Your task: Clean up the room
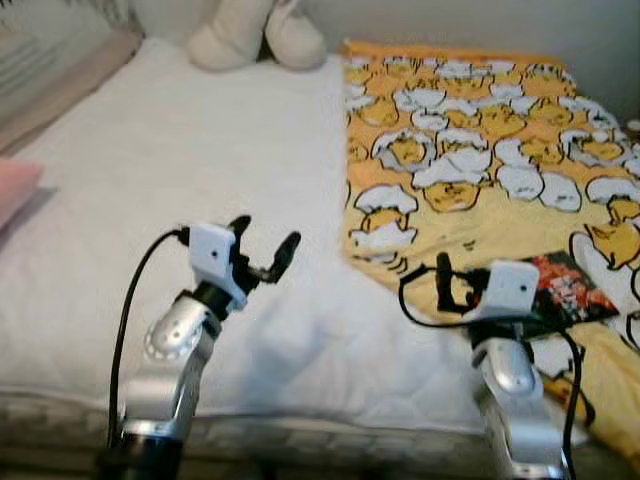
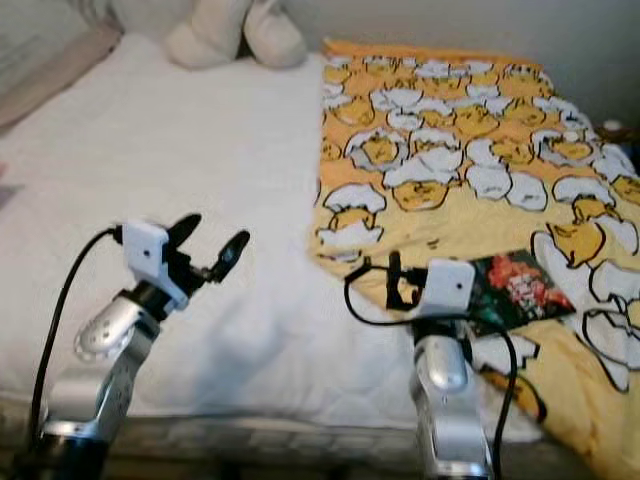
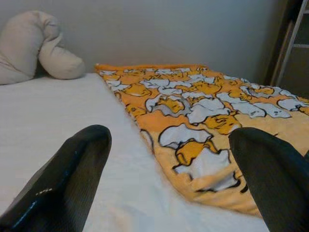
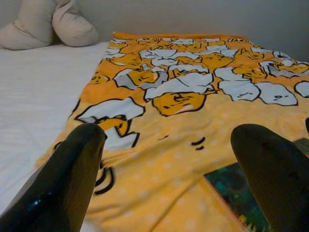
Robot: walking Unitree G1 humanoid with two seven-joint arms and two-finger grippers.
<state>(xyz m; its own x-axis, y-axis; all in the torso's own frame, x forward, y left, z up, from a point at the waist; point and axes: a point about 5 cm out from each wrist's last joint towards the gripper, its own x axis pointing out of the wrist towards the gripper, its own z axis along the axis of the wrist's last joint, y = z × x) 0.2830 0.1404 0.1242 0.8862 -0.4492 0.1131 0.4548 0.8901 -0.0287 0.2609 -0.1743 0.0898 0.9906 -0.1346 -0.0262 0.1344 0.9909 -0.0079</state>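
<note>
A white bed (image 1: pixel 180 160) fills the space before me. An orange blanket (image 1: pixel 470 150) printed with cartoon egg figures covers its right side, lying flat. A dark book or packet with red flowers (image 1: pixel 565 285) lies on the blanket's near part. My right gripper (image 1: pixel 455 285) hovers open just left of that book, over the blanket's near edge; in the right wrist view the book (image 4: pixel 241 193) sits low between the fingers (image 4: pixel 72 169). My left gripper (image 1: pixel 265 237) is open over the bare white sheet, holding nothing, and faces the blanket's left edge (image 3: pixel 159 164).
A beige plush cushion (image 1: pixel 255 35) rests against the wall at the head of the bed. A pink item (image 1: pixel 15 185) pokes in at the left edge, with a striped pillow (image 1: pixel 50 60) behind it. The bed's front edge runs just below my arms.
</note>
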